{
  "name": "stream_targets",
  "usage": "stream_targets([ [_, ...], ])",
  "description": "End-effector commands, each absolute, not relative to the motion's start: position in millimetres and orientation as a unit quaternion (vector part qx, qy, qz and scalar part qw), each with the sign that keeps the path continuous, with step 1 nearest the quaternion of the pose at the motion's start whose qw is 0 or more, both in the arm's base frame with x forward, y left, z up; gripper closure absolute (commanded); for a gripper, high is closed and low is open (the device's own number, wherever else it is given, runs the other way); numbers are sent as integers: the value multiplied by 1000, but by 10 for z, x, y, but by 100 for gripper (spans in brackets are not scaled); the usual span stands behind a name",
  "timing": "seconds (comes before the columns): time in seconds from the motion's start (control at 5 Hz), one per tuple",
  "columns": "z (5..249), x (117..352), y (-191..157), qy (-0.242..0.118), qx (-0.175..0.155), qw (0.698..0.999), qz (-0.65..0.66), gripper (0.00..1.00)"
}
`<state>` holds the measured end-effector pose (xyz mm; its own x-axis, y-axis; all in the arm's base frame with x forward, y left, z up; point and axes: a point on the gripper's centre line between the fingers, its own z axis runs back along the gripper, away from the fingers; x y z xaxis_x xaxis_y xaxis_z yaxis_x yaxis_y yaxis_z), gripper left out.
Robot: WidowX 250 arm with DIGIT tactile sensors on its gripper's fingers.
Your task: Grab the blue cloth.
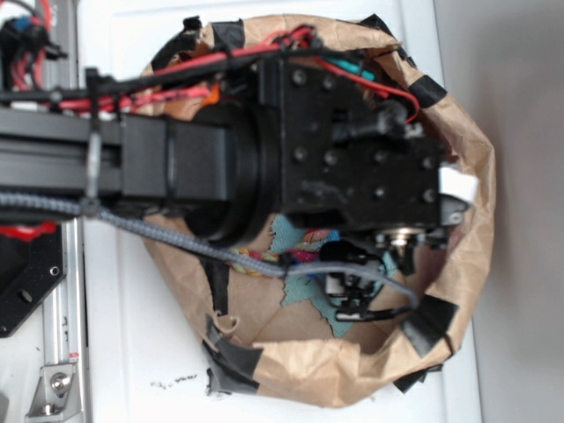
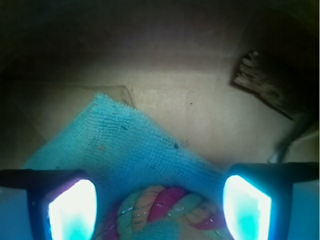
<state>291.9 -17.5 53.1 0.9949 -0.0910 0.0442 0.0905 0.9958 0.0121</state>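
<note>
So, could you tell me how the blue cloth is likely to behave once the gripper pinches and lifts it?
The blue cloth looks like thin, nubby terry lying flat, so it will probably drape limply and weigh little. Its texture should grip well between the fingers. The twisted rope rests on its near edge and may snag or be dragged along.

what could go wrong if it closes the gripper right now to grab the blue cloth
1. The twisted rope lies on the blue cloth, right between the open gripper fingers, so closing now would likely pinch the rope rather than the cloth alone.
2. The arm works low inside the brown paper bowl; lifting could snag its crumpled wall or the black tape.
3. The exterior view is mostly blocked by the arm, so a bad grasp may go unnoticed.
</note>
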Motion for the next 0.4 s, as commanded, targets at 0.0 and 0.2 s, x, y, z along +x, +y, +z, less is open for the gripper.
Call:
stream_targets([
  [0.0, 35, 2814, -108, -33, -23, 996, -74, 0],
  [0.2, -16, 2836, 25, -36, -33, 998, -49, 100],
])
